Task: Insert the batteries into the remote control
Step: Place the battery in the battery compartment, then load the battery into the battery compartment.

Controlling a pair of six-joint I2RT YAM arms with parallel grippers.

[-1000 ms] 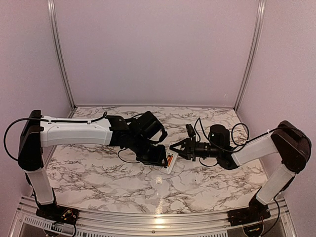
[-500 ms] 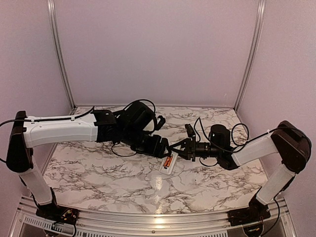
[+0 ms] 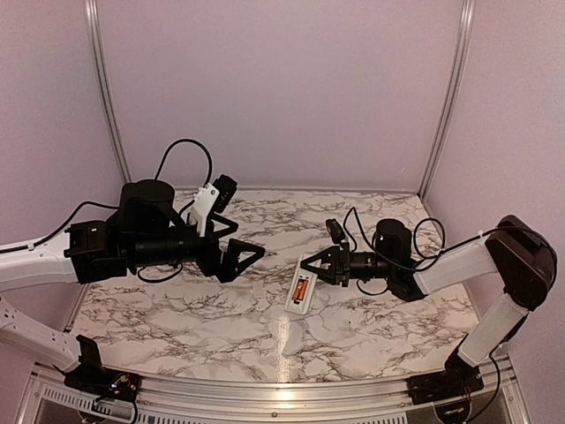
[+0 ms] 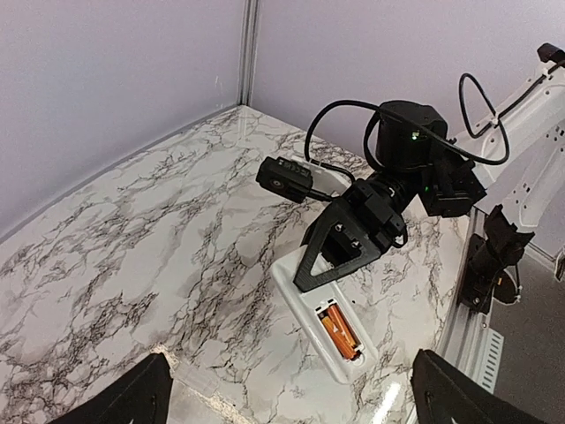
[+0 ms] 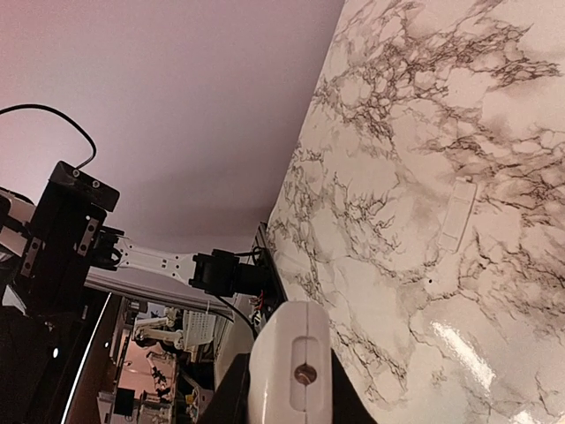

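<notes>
The slim white rectangular plastic remote control point(image 4: 298, 290) is held back-up above the white, grey-veined marble table point(image 3: 177, 309), approx. mid-table and nearer the R arm. Its battery recess is open. The two small orange-red cylindrical batteries point(image 4: 340, 331) sit in it side by side, lengthwise, at the end of the handset away from the R gripper point(image 3: 312, 265).

The R gripper reaches in low from the right and is closed on the opposite end of the remote control. Its black triangular fingers point(image 4: 334, 250) press on that end's two sides (the R wrist view shows the white end of the casing wedged between them).

The L gripper point(image 3: 240, 258) hangs above the table to the left, well apart from the remote control. Its jaws are spread wide w/ nothing between them. In the L wrist view its two fingers point(image 4: 124, 402) only show at the bottom corners, w/ the handset seen in the gap between.

A small flat white rectangular plastic cover point(image 5: 459, 212) lies by itself on the marble, apart from the handset. It's clear only in the R wrist view.
</notes>
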